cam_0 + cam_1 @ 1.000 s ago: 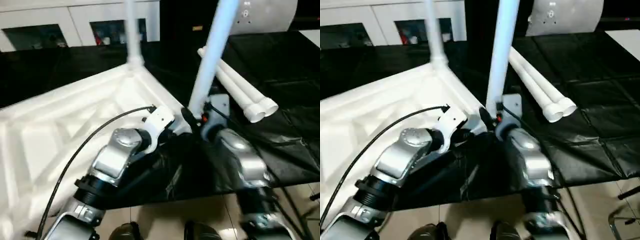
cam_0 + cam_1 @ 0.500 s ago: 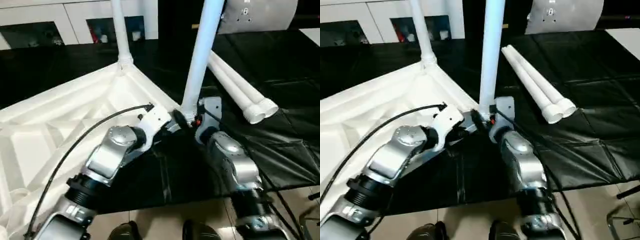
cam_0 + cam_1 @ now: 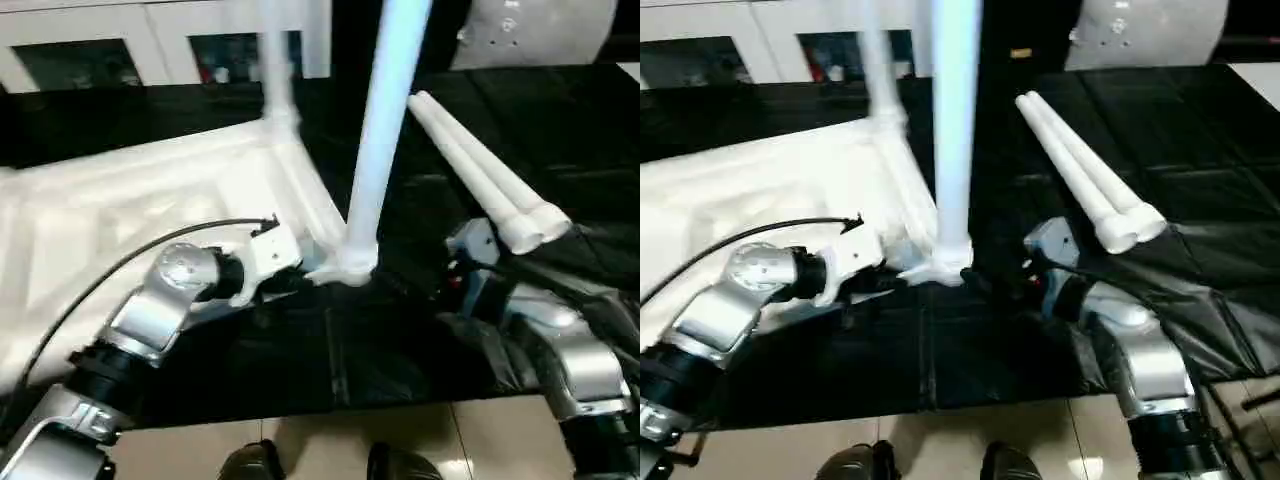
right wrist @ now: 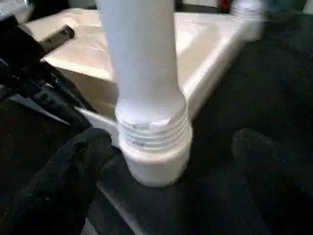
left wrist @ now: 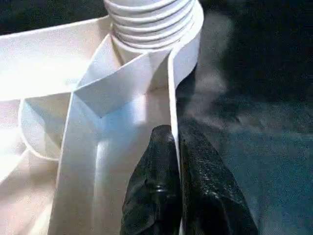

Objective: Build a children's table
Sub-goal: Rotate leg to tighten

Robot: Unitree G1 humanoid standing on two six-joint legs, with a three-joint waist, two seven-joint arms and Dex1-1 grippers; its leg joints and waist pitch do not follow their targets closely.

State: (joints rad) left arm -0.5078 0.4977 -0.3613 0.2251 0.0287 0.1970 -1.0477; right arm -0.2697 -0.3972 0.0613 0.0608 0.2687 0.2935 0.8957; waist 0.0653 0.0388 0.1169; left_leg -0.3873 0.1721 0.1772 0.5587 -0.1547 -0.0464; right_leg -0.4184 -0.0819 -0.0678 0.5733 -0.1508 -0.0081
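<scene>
The children's table (image 3: 150, 210) lies upside down on the black table (image 3: 560, 130), a leg (image 3: 385, 120) standing upright in its near right corner socket, threads partly showing. The left tool (image 5: 178, 161) is clenched on the rim beside that socket. The right tool (image 4: 166, 161), released with its fingers spread wide, faces the leg's base from the right and is the nearer to turn it.

Loose legs (image 3: 485, 170) seemingly right of tabletop (image 3: 130, 210)

Robotics lab or workshop: a workbench (image 3: 560, 150) covered in black matting, white cabinets (image 3: 150, 40) at 11 o'clock, a pale tiled floor (image 3: 940, 450) at 6 o'clock.
</scene>
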